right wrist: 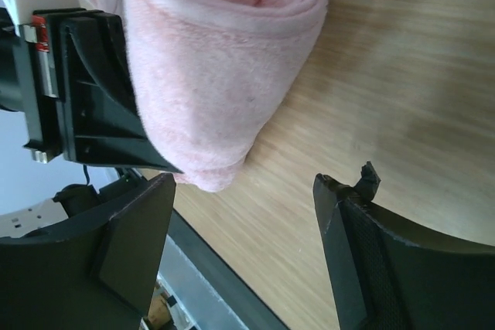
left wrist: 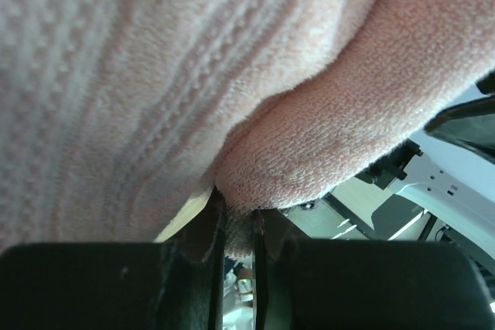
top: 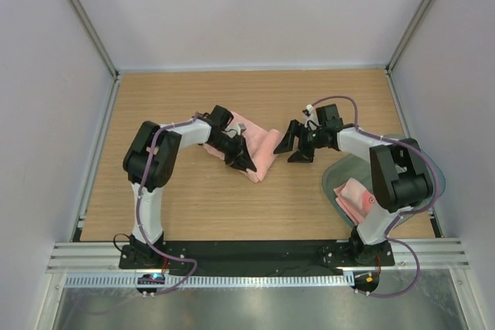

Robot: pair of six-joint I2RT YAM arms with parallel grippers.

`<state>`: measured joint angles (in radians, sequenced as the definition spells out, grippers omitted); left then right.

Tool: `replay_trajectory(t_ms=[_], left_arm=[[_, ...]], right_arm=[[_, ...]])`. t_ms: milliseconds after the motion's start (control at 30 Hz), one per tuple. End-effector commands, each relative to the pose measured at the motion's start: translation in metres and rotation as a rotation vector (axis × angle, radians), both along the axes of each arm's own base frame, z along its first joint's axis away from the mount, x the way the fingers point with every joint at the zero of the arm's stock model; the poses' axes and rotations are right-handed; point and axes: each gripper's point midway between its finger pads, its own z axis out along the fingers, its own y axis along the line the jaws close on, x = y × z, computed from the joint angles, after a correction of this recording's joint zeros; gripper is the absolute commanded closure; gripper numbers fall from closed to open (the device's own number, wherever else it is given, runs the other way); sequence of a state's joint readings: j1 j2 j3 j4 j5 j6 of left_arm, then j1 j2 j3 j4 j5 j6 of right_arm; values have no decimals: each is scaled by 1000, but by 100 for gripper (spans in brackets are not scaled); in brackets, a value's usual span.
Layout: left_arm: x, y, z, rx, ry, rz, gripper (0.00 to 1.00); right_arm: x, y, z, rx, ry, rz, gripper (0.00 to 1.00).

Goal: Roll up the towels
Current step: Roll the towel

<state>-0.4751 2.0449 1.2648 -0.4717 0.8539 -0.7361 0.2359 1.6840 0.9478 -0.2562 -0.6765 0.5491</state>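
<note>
Second towel (top: 352, 195) half hidden behind right arm (top: 398, 175); rolled towel (right wrist: 224, 59) cropped at top.

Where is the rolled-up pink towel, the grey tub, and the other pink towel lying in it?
rolled towel (top: 263, 147): top view, on its pink middle.
tub (top: 344, 169): top view, on its bare floor.
other towel (top: 353, 195): top view, on its folded top, inside the tub.

So the rolled towel (top: 263, 148) sits on the table (top: 193, 199) between the arms: left gripper (top: 244, 164) against its left side, right gripper (top: 288, 152) just off its right. Behind the right gripper, the other towel (top: 354, 195) lies in the tub (top: 344, 171).
</note>
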Motion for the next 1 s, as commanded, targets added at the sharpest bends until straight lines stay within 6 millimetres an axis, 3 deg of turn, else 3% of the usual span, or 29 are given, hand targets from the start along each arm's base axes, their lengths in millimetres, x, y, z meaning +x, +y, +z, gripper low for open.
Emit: replay_trajectory(t_ms=[0, 333, 500, 667, 833, 933, 967], left_arm=[[3, 16, -13, 73, 24, -15, 97], [15, 27, -38, 99, 98, -4, 96], [18, 26, -35, 84, 103, -14, 95], [20, 25, -32, 64, 108, -26, 95], [21, 26, -32, 72, 111, -25, 91], [28, 30, -22, 100, 54, -14, 82], [32, 35, -22, 147, 17, -1, 75]], right_arm=[[22, 20, 1, 64, -115, 10, 20], [46, 38, -29, 82, -157, -10, 13], [56, 41, -37, 70, -153, -15, 14], [59, 48, -48, 48, -132, 13, 27], [58, 50, -52, 16, -113, 22, 51], [56, 49, -53, -7, -88, 21, 63], [56, 47, -55, -23, -80, 17, 66]])
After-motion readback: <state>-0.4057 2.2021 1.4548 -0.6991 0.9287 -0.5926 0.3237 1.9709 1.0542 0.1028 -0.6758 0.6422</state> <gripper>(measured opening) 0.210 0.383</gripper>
